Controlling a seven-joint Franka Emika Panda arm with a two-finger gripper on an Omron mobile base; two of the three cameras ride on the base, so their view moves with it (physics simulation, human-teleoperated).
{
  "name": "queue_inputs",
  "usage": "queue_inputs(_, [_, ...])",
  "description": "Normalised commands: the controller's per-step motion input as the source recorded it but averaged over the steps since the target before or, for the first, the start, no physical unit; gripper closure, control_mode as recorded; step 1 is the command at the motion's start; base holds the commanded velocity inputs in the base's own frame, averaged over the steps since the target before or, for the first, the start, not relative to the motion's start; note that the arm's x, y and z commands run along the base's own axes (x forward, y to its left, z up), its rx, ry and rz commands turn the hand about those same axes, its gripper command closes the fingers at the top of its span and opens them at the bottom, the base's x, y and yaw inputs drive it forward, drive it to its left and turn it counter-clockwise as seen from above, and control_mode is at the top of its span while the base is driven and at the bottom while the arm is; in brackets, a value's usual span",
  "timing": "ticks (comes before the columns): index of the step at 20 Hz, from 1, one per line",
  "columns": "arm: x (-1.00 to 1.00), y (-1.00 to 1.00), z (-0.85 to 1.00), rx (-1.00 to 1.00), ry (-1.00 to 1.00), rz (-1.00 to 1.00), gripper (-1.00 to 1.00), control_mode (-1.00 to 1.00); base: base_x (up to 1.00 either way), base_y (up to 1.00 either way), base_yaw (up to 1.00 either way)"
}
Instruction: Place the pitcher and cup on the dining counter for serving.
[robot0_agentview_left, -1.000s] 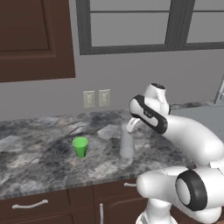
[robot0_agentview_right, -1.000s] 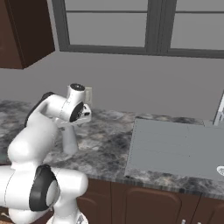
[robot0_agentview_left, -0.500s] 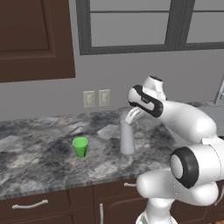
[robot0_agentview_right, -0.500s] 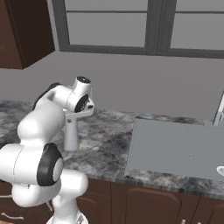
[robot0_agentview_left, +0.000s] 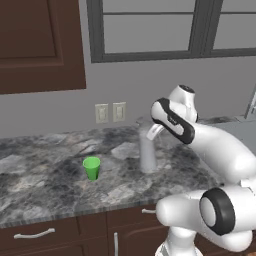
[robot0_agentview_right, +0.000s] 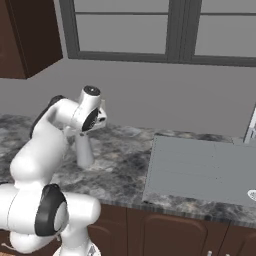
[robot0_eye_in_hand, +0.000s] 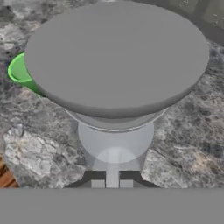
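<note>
Gripping pitcher (robot0_agentview_left: 147, 152) by handle: gripper (robot0_eye_in_hand: 112, 183) closed on it, judging by hand view. We lift straight up, keep it vertical, grip is off-centre so it may swing. Opaque green cup (robot0_agentview_left: 91, 167), left of pitcher, apart, both on marble worktop (robot0_agentview_left: 45, 185). Left base view shows cup and wall outlets (robot0_agentview_left: 110, 112); right base view adds grey sink panel (robot0_agentview_right: 200, 170); hand view looks straight down on pitcher rim, cup edge peeking behind.
</note>
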Motion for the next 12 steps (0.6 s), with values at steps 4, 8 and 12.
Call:
queue_inputs(4, [-0.61, 0.0, 0.64, 0.01, -0.46, -0.15, 1.0, -1.0, 0.0, 0.0, 0.0])
queue_inputs(8, [-0.55, 0.0, 0.97, 0.1, -0.27, -0.15, 1.0, -1.0, 0.0, 0.0, 0.0])
queue_inputs(12, [-0.74, -0.19, 1.0, 0.14, -0.02, -0.13, 1.0, -1.0, 0.0, 0.0, 0.0])
